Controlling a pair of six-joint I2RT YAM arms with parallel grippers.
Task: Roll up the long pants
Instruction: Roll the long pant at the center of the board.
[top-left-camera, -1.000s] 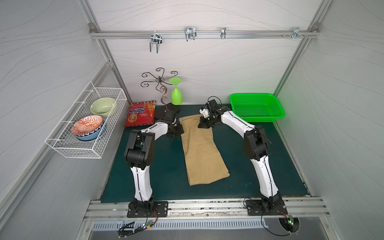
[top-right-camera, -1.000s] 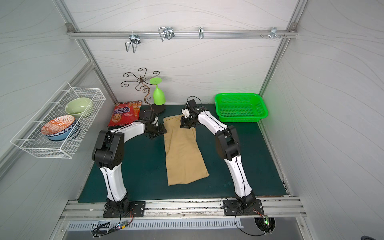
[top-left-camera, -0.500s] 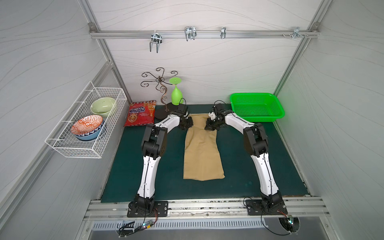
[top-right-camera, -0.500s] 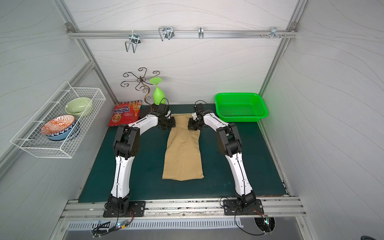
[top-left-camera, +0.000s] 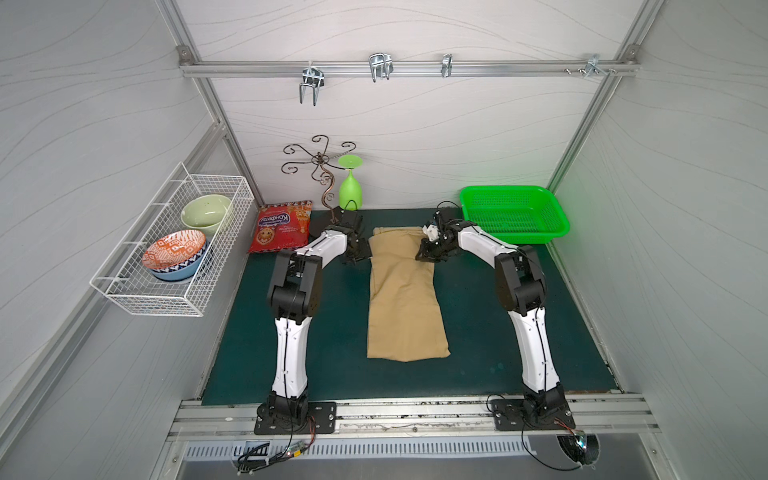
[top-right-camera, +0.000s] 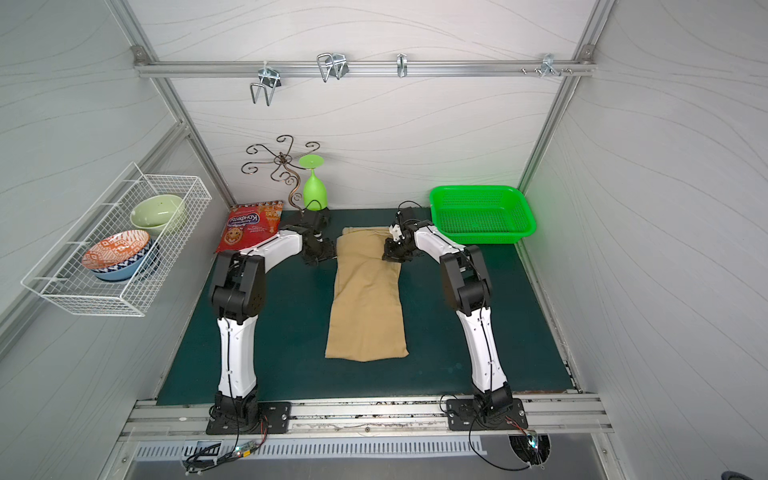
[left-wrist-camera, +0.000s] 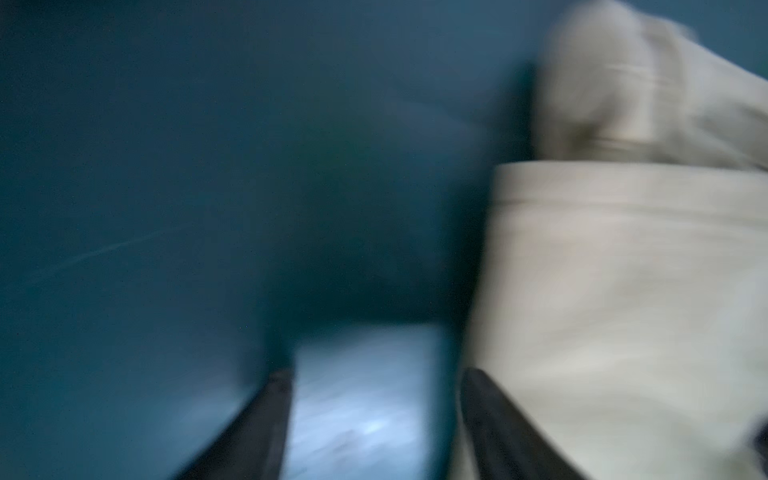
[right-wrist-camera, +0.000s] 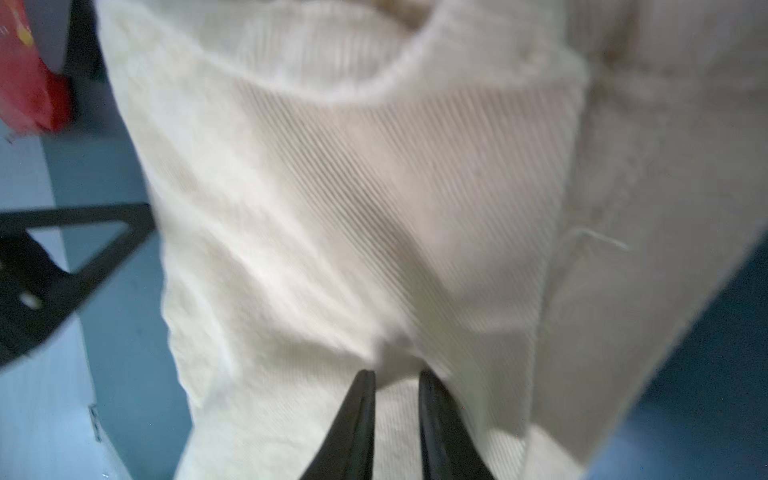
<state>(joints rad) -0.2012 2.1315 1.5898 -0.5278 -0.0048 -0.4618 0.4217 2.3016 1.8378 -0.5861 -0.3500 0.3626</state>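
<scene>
- Noting the long pants (top-left-camera: 405, 299) lying flat on the tabletop (top-left-camera: 316, 332) as one folded strip, with one short end about level with the green basket (top-left-camera: 515, 237) and the long axis running well away from the basket.
- Hovering just off the basket-level end, on the edge farther from the basket: the left end effector (top-left-camera: 358, 255). In the wrist view it is showing fingers spread wide (left-wrist-camera: 378, 374), with bare tabletop between them and the cloth edge just beside one finger.
- Sitting over the same end, on the edge nearer the basket: the right end effector (top-left-camera: 428, 253). It is showing fingers only a narrow gap apart (right-wrist-camera: 395, 378) with cloth bunching at the tips. Impossible to tell whether it is pinching or merely touching.
- Judging the roll as not yet begun, with no turned-over cloth showing.
- Judging the coming move as depending on the strip's long axis, which means taking up the basket-level end and rolling away from the basket.
- Judging both arms about equally near that end, one at each corner, and the opposite end well apart from both.
</scene>
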